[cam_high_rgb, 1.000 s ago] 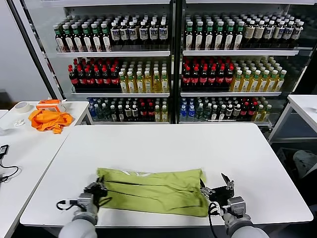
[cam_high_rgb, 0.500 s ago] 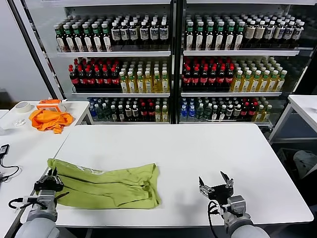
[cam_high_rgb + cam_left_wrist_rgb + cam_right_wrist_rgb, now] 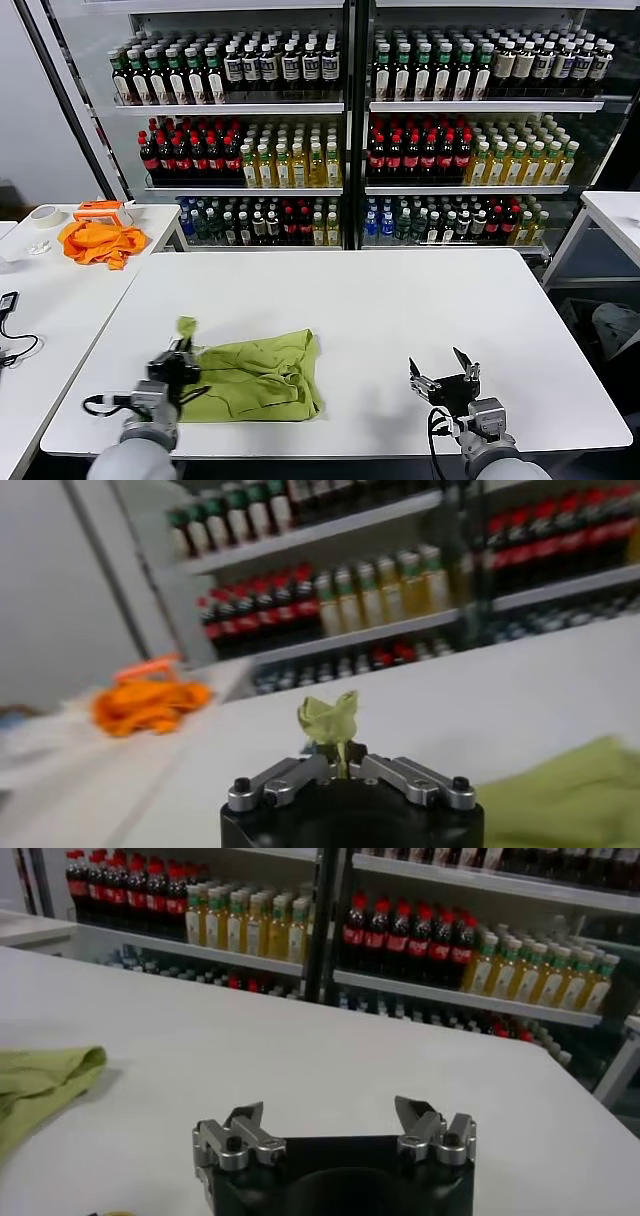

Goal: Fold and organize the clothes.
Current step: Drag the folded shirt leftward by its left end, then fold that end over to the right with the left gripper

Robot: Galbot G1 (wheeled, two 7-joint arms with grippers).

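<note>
The lime-green T-shirt lies bunched and folded on the white table, left of centre near the front edge. My left gripper is at the shirt's left end, shut on a pinch of its fabric; a green tuft sticks up between the closed jaws of that gripper. My right gripper hovers open near the front right of the table, well apart from the shirt, with nothing between its fingers. The shirt's edge shows far off in the right wrist view.
An orange garment and a tape roll lie on a second white table at the left, with a black cable. Drink-bottle shelves stand behind. Another table corner shows at right.
My left gripper swung out to the far left dragging the shirt, then came back right, folding the left end over. The shirt is now shorter and bunched. The right gripper barely moved.
</note>
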